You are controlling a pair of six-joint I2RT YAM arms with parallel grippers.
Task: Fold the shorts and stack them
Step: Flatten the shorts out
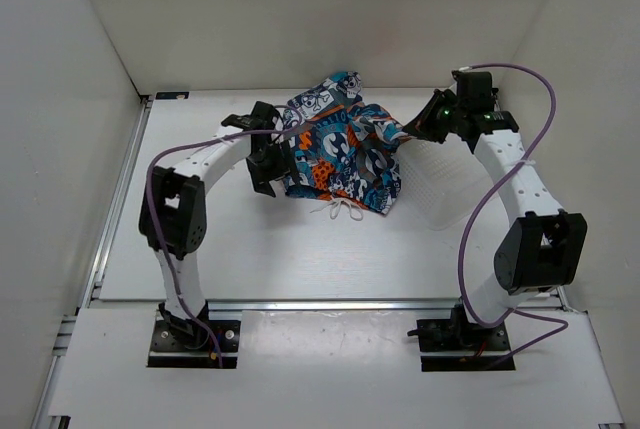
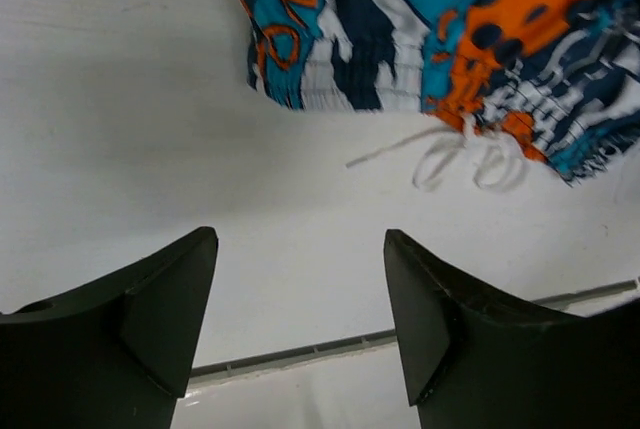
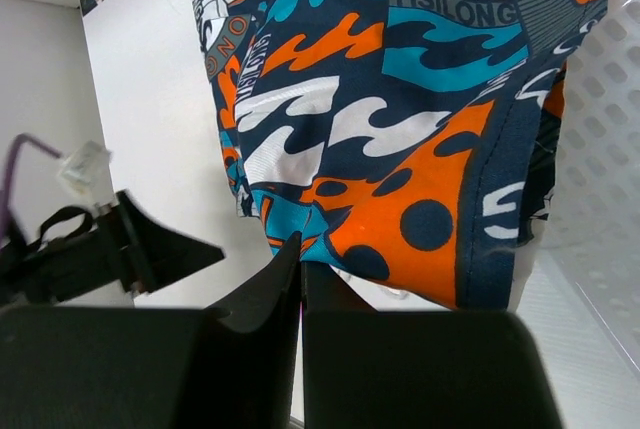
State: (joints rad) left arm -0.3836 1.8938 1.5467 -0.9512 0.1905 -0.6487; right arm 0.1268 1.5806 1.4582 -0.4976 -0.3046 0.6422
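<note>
The shorts (image 1: 340,149), in a patchwork print of orange, teal, navy and white, lie bunched on the middle of the table. My right gripper (image 1: 412,132) is shut on a teal and orange corner of them (image 3: 400,129), its fingertips (image 3: 303,254) pinched together on the fabric and holding it up. My left gripper (image 1: 270,174) is open and empty at the shorts' left edge, not touching them. In the left wrist view its fingers (image 2: 175,309) stand wide apart over bare table, with the waistband (image 2: 420,39) and white drawstring (image 2: 470,154) beyond them.
A white perforated plastic basket (image 1: 445,199) lies on the table under the right side of the shorts; its wall shows in the right wrist view (image 3: 600,129). White walls close in the table on three sides. A rail runs along the near edge (image 2: 290,357).
</note>
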